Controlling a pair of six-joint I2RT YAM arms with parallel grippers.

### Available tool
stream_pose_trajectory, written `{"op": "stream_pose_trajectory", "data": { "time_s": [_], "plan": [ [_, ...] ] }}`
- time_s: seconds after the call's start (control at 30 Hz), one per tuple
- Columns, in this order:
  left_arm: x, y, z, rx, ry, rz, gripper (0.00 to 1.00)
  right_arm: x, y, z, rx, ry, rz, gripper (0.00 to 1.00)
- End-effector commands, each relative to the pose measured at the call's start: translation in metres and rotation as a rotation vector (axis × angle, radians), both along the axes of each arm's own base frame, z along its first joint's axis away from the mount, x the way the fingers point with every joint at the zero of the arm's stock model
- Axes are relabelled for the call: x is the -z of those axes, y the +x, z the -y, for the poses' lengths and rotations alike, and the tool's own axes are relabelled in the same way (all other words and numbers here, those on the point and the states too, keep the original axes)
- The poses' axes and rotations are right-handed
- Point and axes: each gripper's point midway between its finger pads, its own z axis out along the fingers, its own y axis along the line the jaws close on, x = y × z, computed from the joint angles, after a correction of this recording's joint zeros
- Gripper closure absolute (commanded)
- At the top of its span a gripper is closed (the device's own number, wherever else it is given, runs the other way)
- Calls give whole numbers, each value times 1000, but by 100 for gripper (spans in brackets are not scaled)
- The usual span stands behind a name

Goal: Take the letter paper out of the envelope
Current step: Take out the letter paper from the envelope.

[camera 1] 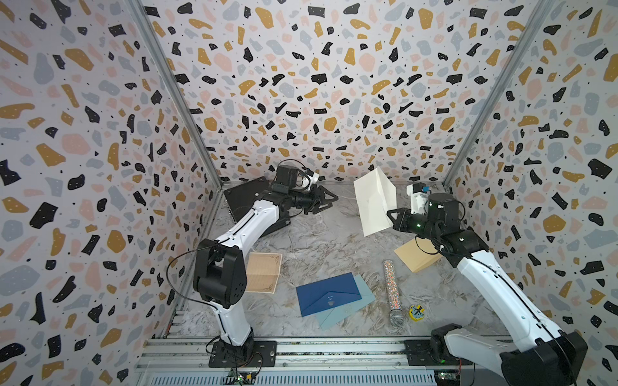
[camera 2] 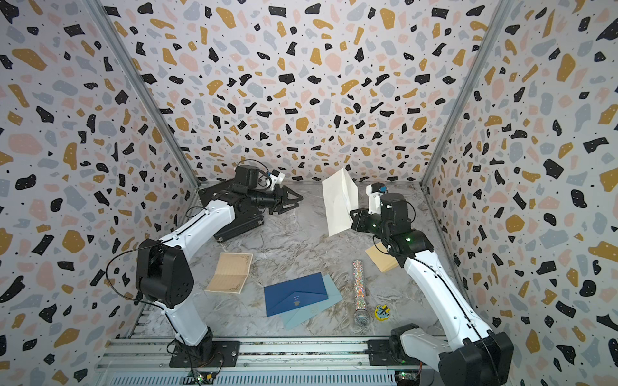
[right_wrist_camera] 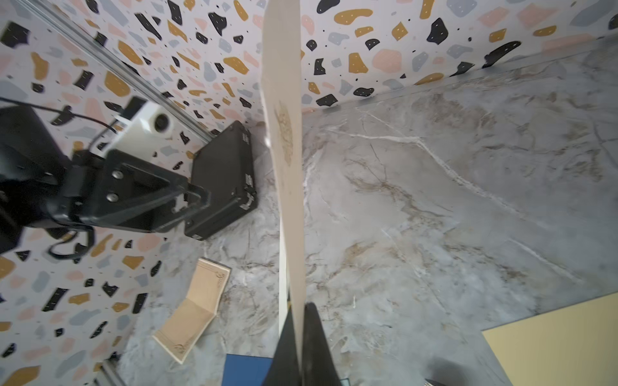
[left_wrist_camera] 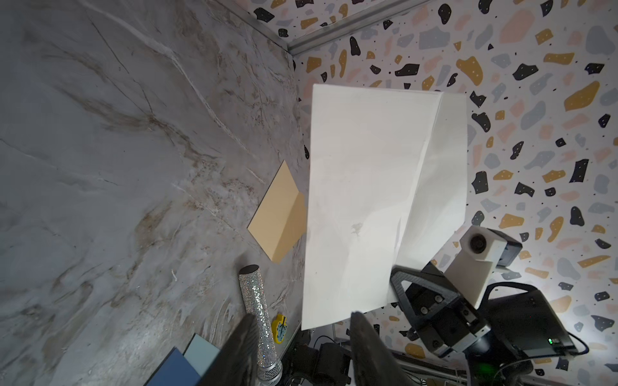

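Raised at one o'clock above bench (camera 1: 317, 240): white envelope (camera 1: 374, 200), flap open, pinched by clenched right hand (camera 1: 392, 216); contents unseen. Empty, partly spread: left hand (camera 1: 331, 200) at eleven o'clock. Flat at eight o'clock: tan bordered sheet (camera 1: 262, 272).

Grey marble-patterned tabletop (camera 1: 317, 240) and the objects resting on it. Far left corner: black case (camera 1: 240, 199), lying flat. Left side, nearer the front: folded tan sheet (camera 1: 262, 272) with ornate corner borders, creased across its middle. Front centre: dark blue envelope (camera 1: 327, 294), flap closed, lying over a light blue envelope (camera 1: 366, 294) — the two overlap. To their right: glitter-covered microphone (camera 1: 392, 290), lying lengthwise, grille toward the front edge — a small yellow object (camera 1: 417, 312) just beside the grille. Right side: kraft envelope (camera 1: 413, 260), flat, apart from the blue pair.
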Motion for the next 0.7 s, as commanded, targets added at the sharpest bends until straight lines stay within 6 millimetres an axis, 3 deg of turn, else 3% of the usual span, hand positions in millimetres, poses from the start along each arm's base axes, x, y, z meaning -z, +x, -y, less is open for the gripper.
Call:
{"op": "stream_pose_trajectory", "data": {
  "time_s": [0.0,0.2,0.37,0.53,0.67],
  "plan": [
    [-53,-8,25,-4,-74,100,62,4,1,13,-4,-237,100,100],
    [-84,-19,73,93,-133,143,81,1,0,-3,-62,-317,167,100],
    [-93,-17,86,104,-169,164,91,0,-3,-18,-103,-356,179,100],
    [-83,-14,93,120,-160,156,100,-5,-5,-26,-123,-328,176,100],
    [-75,-13,93,115,-147,158,100,-7,-7,-32,-145,-307,163,100]
  ]
}}
